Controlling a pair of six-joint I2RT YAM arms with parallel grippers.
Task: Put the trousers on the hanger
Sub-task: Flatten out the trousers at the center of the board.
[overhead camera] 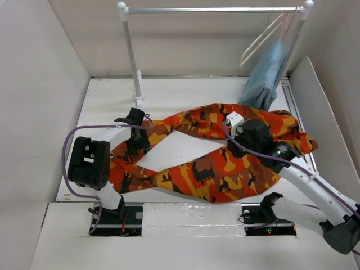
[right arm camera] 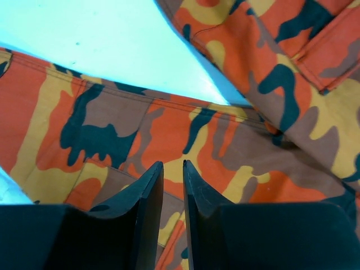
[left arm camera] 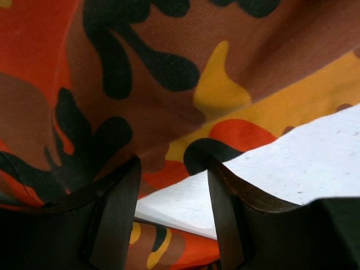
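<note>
The camouflage trousers [overhead camera: 197, 174] lie spread on the white table [overhead camera: 185, 95], their two legs forming a loop. The cream hanger [overhead camera: 260, 40] hangs on the rail at the back right, far from both arms. My left gripper [overhead camera: 138, 145] is low over the left end of the trousers. In the left wrist view it [left arm camera: 174, 163] is open, with bare table between its fingers and cloth [left arm camera: 169, 67] at the tips. My right gripper [overhead camera: 235, 147] hovers over the trousers where the legs join. In the right wrist view it [right arm camera: 173, 163] is shut and empty above the cloth [right arm camera: 169, 124].
A white rail [overhead camera: 214, 9] on a post [overhead camera: 132, 56] spans the back. A pinkish-red hanger [overhead camera: 289, 22] with a light blue garment [overhead camera: 264, 79] hangs beside the cream hanger. White walls enclose the table left, right and back.
</note>
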